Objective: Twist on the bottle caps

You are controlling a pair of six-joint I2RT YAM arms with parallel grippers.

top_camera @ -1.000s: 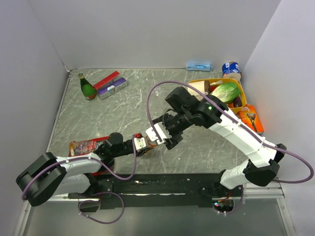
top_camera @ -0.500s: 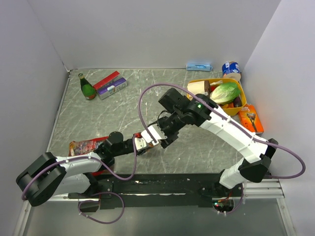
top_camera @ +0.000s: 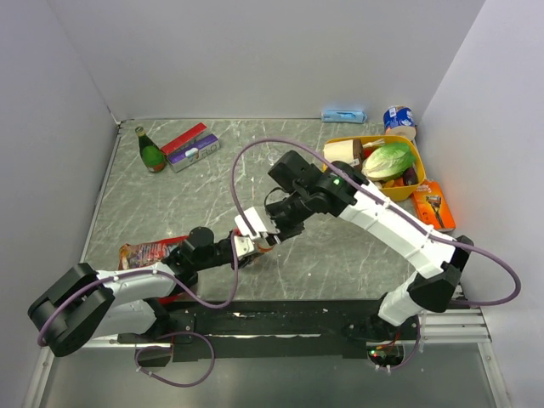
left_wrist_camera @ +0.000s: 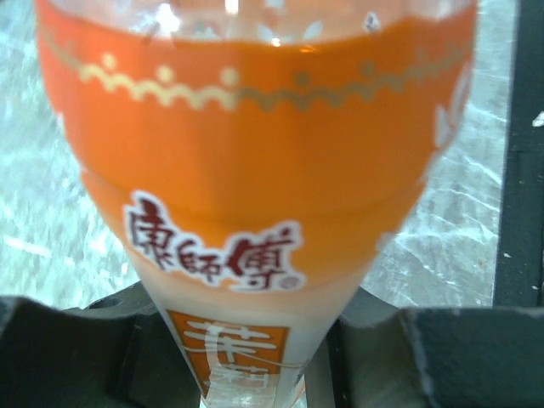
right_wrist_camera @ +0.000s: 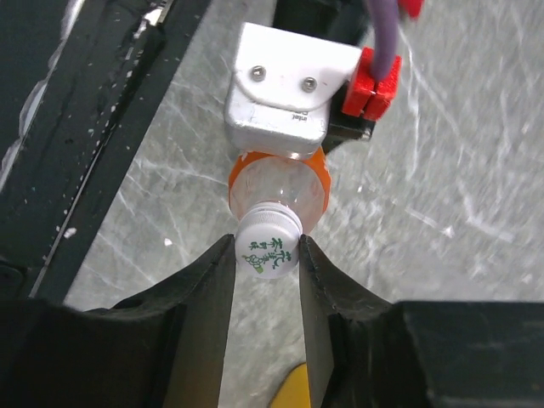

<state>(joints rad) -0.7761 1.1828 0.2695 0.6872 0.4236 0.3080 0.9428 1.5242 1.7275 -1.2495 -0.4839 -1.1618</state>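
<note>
Capping of the bottle (top_camera: 264, 245) was judged to be the step in hand. In the top view the bottle was seen only as a small orange patch near the front middle of the table (top_camera: 170, 204). It lay between the left gripper (top_camera: 244, 249) and the right gripper (top_camera: 259, 231), which met there close together. The jaws could not be read from this height.

In the left wrist view the frame was almost filled by the orange body and the pale label band. The bottle was clamped at its lower part between the dark fingers (left_wrist_camera: 76, 348) of the left gripper, so this hand was closed on the bottle.

In the right wrist view the bottle was looked at from above its neck. The whitish cap (right_wrist_camera: 270, 244) was sitting on the neck. The two fingers (right_wrist_camera: 204, 297) of the right gripper were closed narrowly on it, one pad touching each side. Whether the thread was already caught could not be told. No blue cap was found in any view.

For the next move, a turn of the right wrist about the neck axis was judged to be needed, with light downward pressure. The bottle would have to be kept firm by the left gripper, so that it was not rotated together with the cap.
</note>
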